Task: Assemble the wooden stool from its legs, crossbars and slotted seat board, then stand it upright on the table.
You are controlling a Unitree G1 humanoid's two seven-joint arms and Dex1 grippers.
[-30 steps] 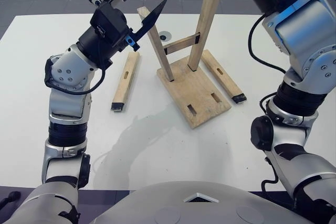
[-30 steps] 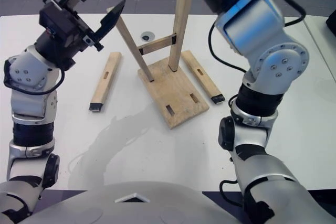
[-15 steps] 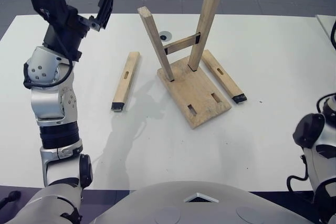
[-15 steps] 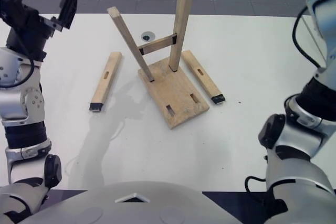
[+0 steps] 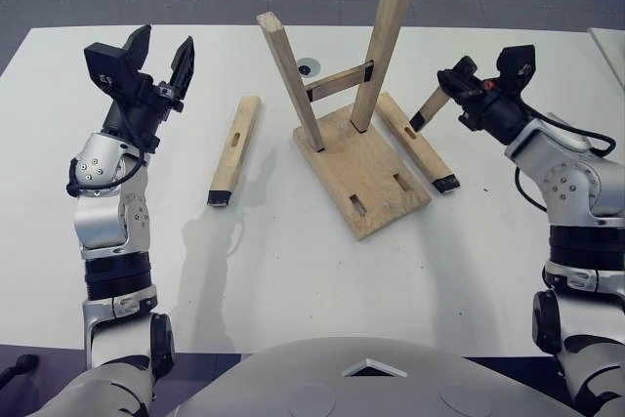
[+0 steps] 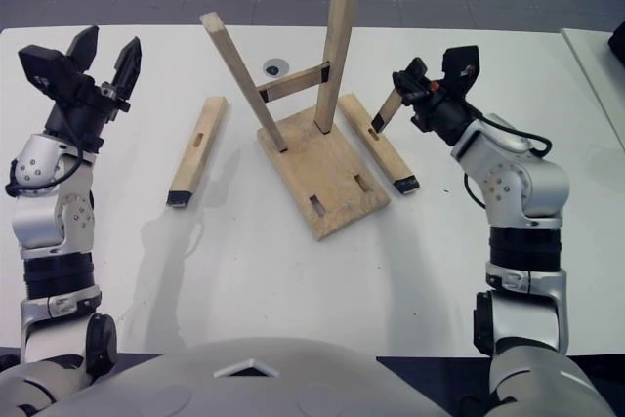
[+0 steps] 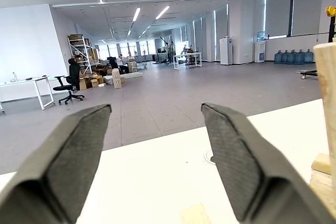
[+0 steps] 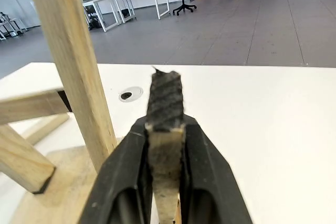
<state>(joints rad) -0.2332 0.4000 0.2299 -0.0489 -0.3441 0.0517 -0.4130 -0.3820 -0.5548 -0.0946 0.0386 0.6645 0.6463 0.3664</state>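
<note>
Right gripper point(image 8: 165, 129) has swung in to upper right; wrist view shows fingers point(image 8: 125, 166) clamped on the dark-tipped crossbar point(image 5: 428, 108). Left gripper point(image 5: 165, 39), upper left, gapes empty. Seat board point(image 5: 379, 181) centre, two legs point(image 5: 381, 46) standing.

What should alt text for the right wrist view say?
The right gripper is shut on a short wooden crossbar with a dark end. Beyond it, a stool leg stands in the seat board on the white table.
</note>
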